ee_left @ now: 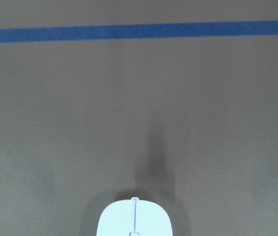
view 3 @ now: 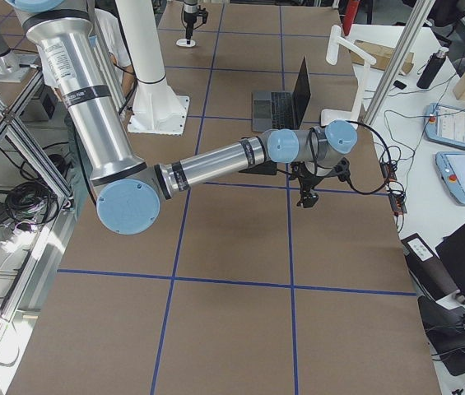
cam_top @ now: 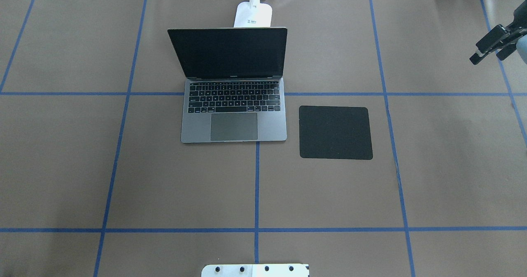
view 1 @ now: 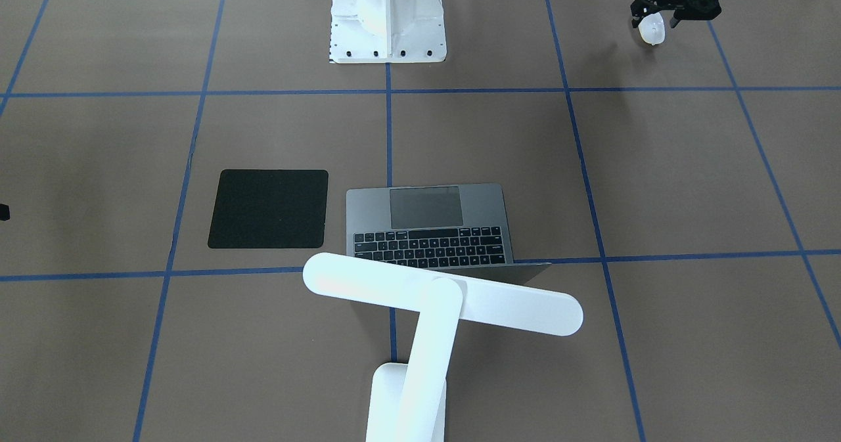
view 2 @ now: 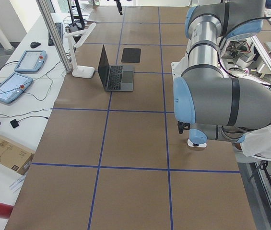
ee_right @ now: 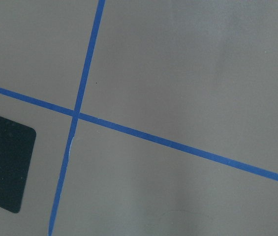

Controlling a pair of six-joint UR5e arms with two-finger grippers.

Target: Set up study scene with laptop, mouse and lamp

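Mouse (view 1: 652, 33) at the left gripper (view 1: 655, 24) – grasped or not, cannot tell – mouse pad (cam_top: 335, 133) well apart beyond the laptop (cam_top: 234, 122), nearer the released, empty right gripper (cam_top: 488, 57).

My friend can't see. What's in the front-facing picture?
An open grey laptop sits in the middle, with a black mouse pad beside it and a white lamp nearest the camera. Far off, the left pincer is at a white mouse.
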